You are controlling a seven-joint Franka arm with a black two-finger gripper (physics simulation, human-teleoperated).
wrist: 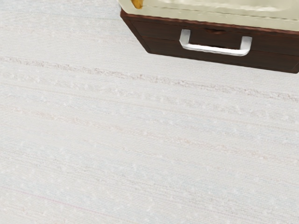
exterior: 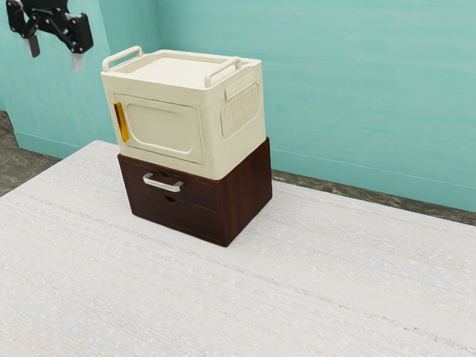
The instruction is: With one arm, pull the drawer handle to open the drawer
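- Drawer (exterior: 199, 195): in the upper front of the chest (exterior: 249, 186), front flush, so reads closed. Handle (exterior: 163, 184): pale, on that front.
- Hand (exterior: 56, 60): spread, nothing between its tips; above the chest and well apart from it, toward the exterior view's left.
- Box (exterior: 160, 128): on top of the chest. Chest stands on the tabletop (exterior: 297, 282).
- Handling (judged): handle stiff, perhaps smooth enough to slip; drawer should slide straight out, load unknown. Pull level, lest the chest shift or the box rock.
- Hold (judged): mid-bar, one tip above, one below, clear of the end posts.
- Exterior view: gives the chest's side wall, the box's rails (exterior: 123, 58) and the hand's height over the chest.
- Wrist view: looks down on the handle, giving both posts and the bar standing off the chest's front.
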